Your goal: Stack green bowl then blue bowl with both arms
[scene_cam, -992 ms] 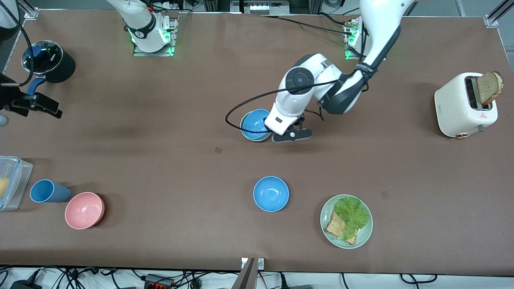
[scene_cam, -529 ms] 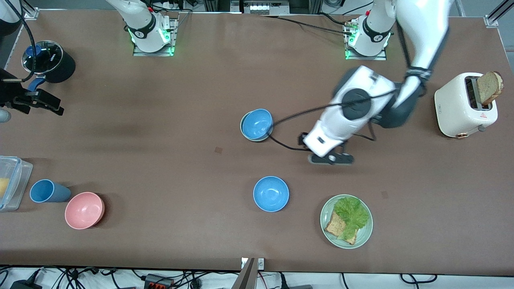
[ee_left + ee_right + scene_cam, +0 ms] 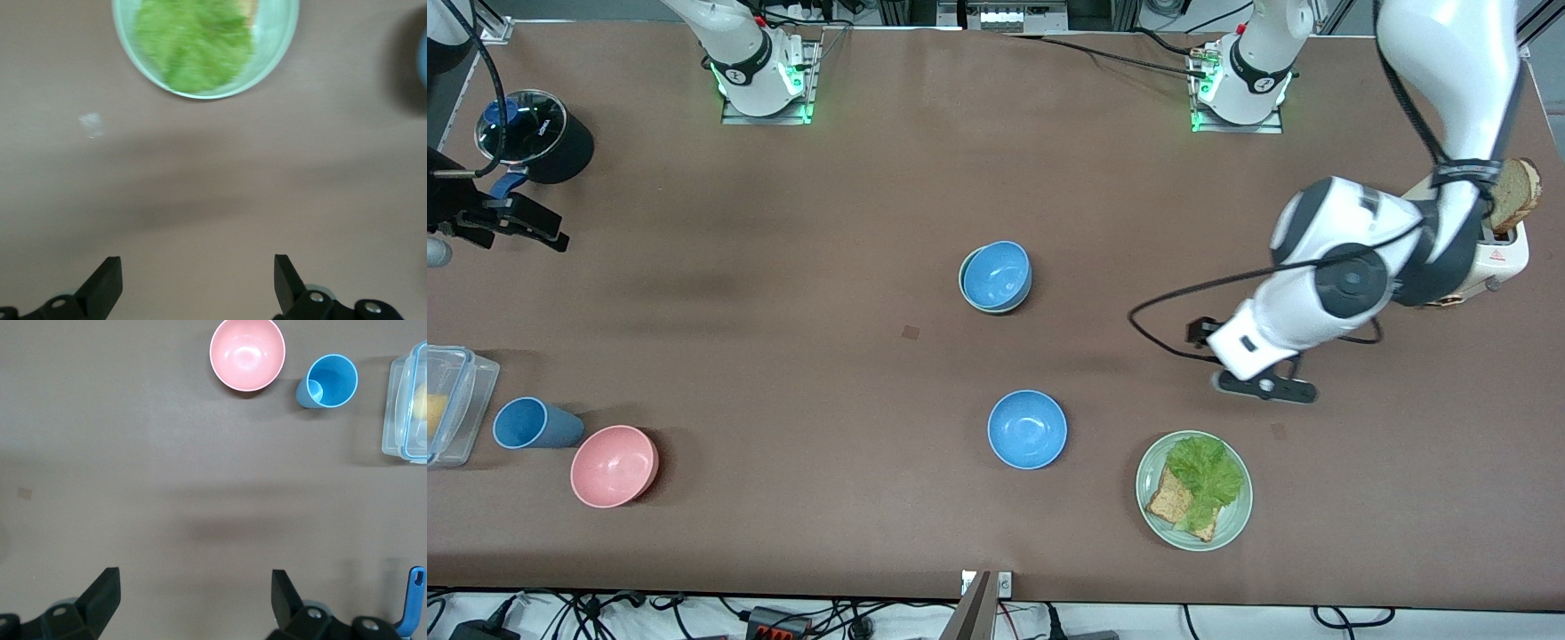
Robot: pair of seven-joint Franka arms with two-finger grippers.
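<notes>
A: From the front view, where are the bowls sitting?

B: The blue bowl (image 3: 997, 274) is resting inside the green bowl (image 3: 966, 286), whose rim is peeking out around it. That stack is standing near the middle of the table (image 3: 783, 356). Taking the stack as the landmark: a second blue bowl (image 3: 1027, 429) is lying nearer the camera than it, and a plate (image 3: 1232, 516) with lettuce and toast is sitting nearer still, toward the left arm's end.

A: And the arms?

B: The left gripper (image 3: 1263, 388) is hanging over bare table, well apart from the stack, toward the left arm's end and just beside the plate. The right gripper (image 3: 503, 227) is waiting well apart from the stack, at the right arm's end, beside a black pot (image 3: 560, 151).

A: What is the left wrist view showing?

B: The left gripper (image 3: 197, 283) is standing wide open and gripping nothing, with bare table under it and the plate (image 3: 280, 47) above the gap.

A: And the right wrist view?

B: The right gripper (image 3: 195, 600) is also spread wide and empty. A pink bowl (image 3: 247, 353), a blue cup (image 3: 328, 381) and a clear box (image 3: 407, 407) are lying in a row there.
</notes>
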